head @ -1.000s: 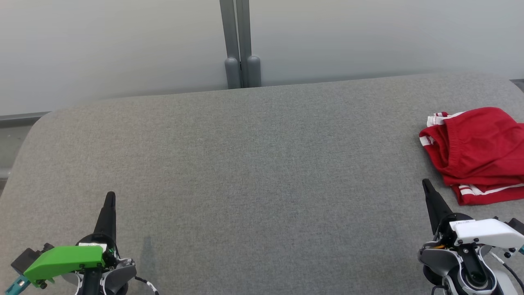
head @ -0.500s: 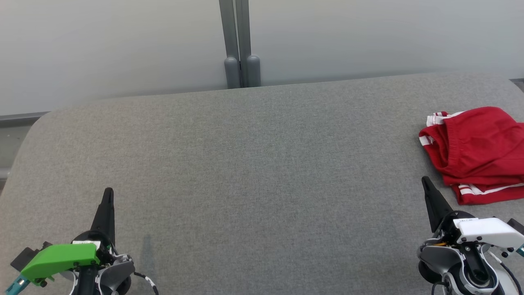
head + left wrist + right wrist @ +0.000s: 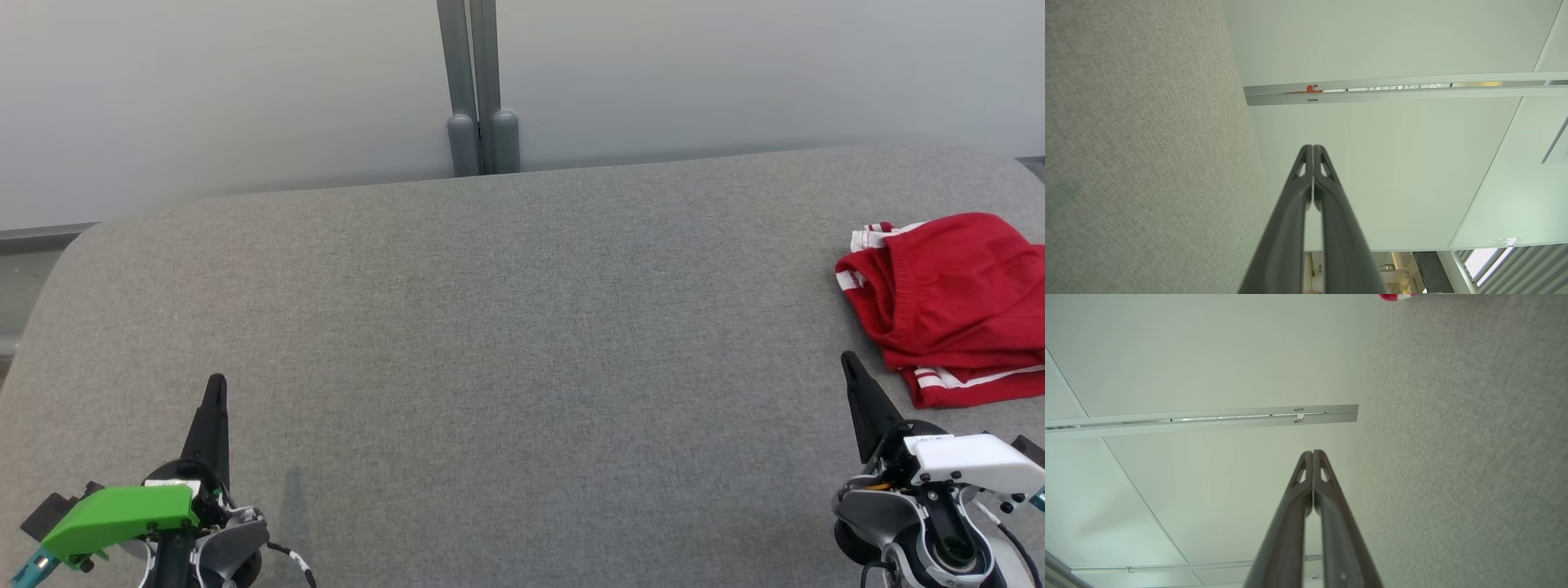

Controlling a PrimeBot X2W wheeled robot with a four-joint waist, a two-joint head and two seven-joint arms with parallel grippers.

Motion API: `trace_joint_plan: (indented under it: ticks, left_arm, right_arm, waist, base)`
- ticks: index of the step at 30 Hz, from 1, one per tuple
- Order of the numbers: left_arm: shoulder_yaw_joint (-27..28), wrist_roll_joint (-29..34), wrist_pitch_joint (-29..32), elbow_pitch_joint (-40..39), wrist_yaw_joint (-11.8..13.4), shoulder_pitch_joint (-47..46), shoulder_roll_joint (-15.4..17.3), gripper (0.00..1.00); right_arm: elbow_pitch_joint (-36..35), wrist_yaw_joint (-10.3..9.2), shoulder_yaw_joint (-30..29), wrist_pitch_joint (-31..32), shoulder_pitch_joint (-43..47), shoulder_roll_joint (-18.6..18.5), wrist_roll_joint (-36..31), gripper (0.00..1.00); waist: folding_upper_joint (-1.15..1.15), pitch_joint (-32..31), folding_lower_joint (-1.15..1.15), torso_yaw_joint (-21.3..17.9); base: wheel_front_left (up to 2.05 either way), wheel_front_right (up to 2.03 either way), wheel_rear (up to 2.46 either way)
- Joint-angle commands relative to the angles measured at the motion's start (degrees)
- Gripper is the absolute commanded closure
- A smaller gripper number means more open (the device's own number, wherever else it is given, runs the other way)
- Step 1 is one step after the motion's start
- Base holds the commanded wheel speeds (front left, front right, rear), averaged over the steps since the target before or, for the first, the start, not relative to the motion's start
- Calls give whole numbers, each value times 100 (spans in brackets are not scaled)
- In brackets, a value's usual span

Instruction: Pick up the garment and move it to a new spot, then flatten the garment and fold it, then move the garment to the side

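The garment (image 3: pixel 951 306) is a folded pair of red shorts with white stripes, lying at the far right of the grey table (image 3: pixel 522 327) and cut by the picture's right edge. A red and white scrap of the garment (image 3: pixel 1396 296) peeks in at the top of the right wrist view. My right gripper (image 3: pixel 849 362) is shut and empty, its tip a short way left of the garment's near corner, apart from it. My left gripper (image 3: pixel 216 382) is shut and empty at the lower left, far from the garment. Both wrist views show the fingertip pairs (image 3: pixel 1312 148) (image 3: pixel 1313 452) pressed together.
A pale wall (image 3: pixel 245 90) with a grey upright post (image 3: pixel 478 82) stands behind the table's far edge. The table's rounded left corner (image 3: pixel 73 245) drops off to a floor strip. Bare grey cloth stretches between the two grippers.
Both grippers moved slightly up the head view between one second and half a second ago, then held still. The garment has not moved.
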Motion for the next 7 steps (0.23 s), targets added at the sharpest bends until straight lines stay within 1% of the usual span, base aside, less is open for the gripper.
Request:
trace_joint_plan:
  ticks: [1, 7]
  left_arm:
    - [16, -13, 23, -9, -22, -59, -1, 100]
    - [16, -13, 22, -9, -22, -59, -1, 100]
  right_arm:
    - [-20, 4, -13, 11, -35, -1, 39, 100]
    - [-19, 4, -15, 13, -35, 0, 36, 100]
  waist:
    - [0, 0, 0, 0]
    - [0, 0, 0, 0]
  base:
    - [0, 0, 0]
    - [0, 0, 0]
